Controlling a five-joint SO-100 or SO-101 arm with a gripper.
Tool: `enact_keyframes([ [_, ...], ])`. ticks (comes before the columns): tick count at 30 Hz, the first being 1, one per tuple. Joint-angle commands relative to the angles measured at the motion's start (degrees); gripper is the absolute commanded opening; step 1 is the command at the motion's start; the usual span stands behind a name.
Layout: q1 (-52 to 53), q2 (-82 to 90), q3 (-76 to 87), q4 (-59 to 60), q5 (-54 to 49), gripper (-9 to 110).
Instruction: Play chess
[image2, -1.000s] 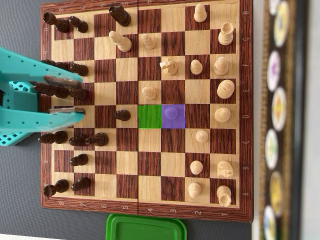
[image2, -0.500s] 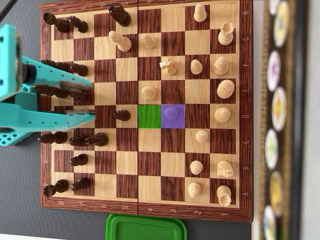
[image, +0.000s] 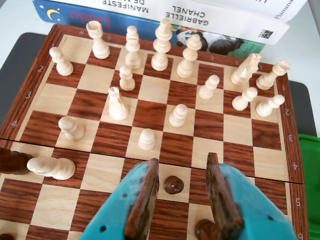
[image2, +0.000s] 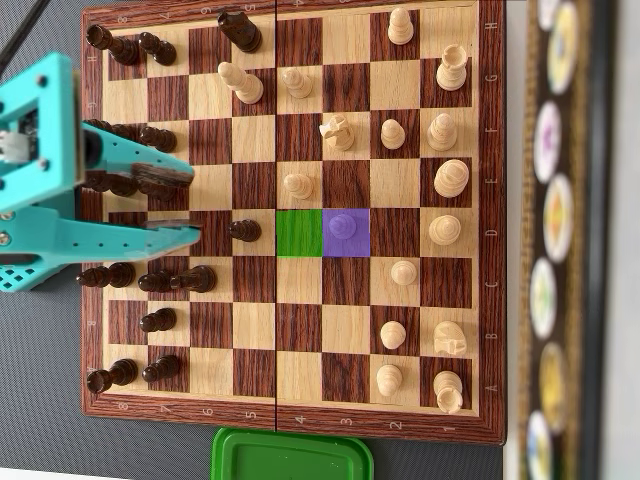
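The claw (image: 182, 187) gapes over a dark pawn (image: 173, 184), with pale pieces toward twelve o'clock on the chessboard (image: 250, 150).

In the wrist view, a white book spine (image: 200, 15) beyond the chessboard (image: 30, 85) carries "GABRIELLE CHANEL" and "MANIFESTE DE M…" (upside down, the end cut off), with a QR-like code (image: 265, 34) near its right end. The blue book (image: 75, 17) under it shows red lettering, too blurred to read. The board's left rim bears the numbers 2, 3, 4; its right rim 4 and 5. In the overhead view, rim (image2: 490, 200) letters run A to H, faintly
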Motion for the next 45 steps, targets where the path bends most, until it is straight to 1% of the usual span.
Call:
enact_keyframes([
  [1, 0.4, -8.5, -6.9, 0.1, -0.3, 15],
  [10, 0.5, -34.0, -21.1, 0.0, 0.2, 15],
  [15, 2.4, -47.7, -29.1, 0.0, -0.1, 15],
  [23, 4.1, -64.3, -38.3, -0.1, -0.1, 15],
  [33, 4.0, -72.1, -47.1, 0.0, -0.2, 15],
  [45, 3.6, -76.6, -47.9, 0.0, -0.2, 15],
])
